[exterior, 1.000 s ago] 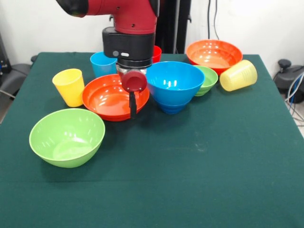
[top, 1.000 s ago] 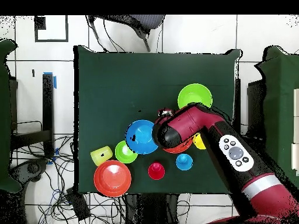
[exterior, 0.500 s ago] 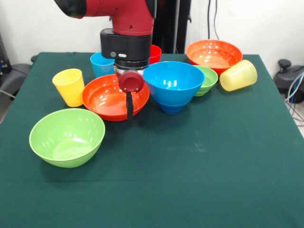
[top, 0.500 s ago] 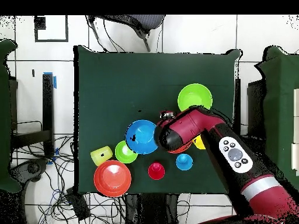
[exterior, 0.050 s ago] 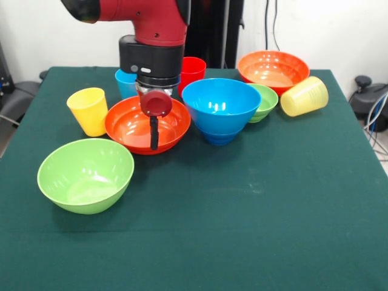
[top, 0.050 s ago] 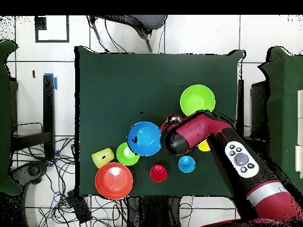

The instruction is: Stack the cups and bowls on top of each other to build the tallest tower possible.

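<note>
The hand [exterior, 0.050 s ago: 154, 130] hangs over the orange bowl [exterior, 0.050 s ago: 130, 130]; whether it is spread or pressed together I cannot tell. To grip well, it should straddle the rim squarely, clear of the neighbouring blue bowl [exterior, 0.050 s ago: 221, 109].

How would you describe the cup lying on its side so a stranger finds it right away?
Start at the orange-red bowl in the back corner of the green table. Right beside it, towards the table's edge, lies the pale yellow ribbed cup. It is the only cup tipped over; the others stand upright.
</note>
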Action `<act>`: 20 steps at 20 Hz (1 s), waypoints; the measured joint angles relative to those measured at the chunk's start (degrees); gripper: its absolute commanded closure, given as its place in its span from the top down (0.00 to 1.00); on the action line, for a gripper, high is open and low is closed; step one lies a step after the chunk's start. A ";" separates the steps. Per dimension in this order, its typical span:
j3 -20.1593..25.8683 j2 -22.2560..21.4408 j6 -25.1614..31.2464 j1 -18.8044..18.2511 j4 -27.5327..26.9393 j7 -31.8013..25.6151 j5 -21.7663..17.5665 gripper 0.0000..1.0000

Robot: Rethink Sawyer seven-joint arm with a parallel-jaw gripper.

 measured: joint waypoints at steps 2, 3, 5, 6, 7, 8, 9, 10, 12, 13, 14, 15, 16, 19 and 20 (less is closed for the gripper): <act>-0.31 0.00 -0.02 0.06 0.00 0.00 -0.01 1.00; -0.46 0.00 -0.03 0.08 0.00 0.00 -0.02 1.00; -0.82 0.00 -0.31 0.37 0.00 0.00 -0.06 1.00; -0.99 0.00 -0.46 0.52 0.00 0.00 -0.08 1.00; -1.16 0.01 -0.76 0.71 0.00 0.00 -0.11 1.00; -1.23 0.01 -0.94 0.81 0.00 0.00 -0.13 1.00; -1.29 0.01 -1.13 0.91 0.00 0.00 -0.13 1.00; -1.43 0.00 -1.52 1.11 0.00 0.00 -0.14 1.00; -1.66 0.01 -1.97 1.38 0.00 0.00 -0.15 1.00; -1.87 0.01 -2.27 1.59 0.00 0.00 -0.15 1.00; -2.05 0.01 -2.50 1.73 0.00 0.00 -0.15 1.00; -2.38 0.01 -2.92 1.97 0.00 0.00 -0.15 1.00; -2.64 0.01 -3.30 2.15 0.00 0.00 -0.15 1.00; -4.01 0.01 -5.71 3.43 -0.01 0.01 -0.15 1.00; -4.26 0.00 -6.16 3.74 0.00 0.01 -0.16 1.00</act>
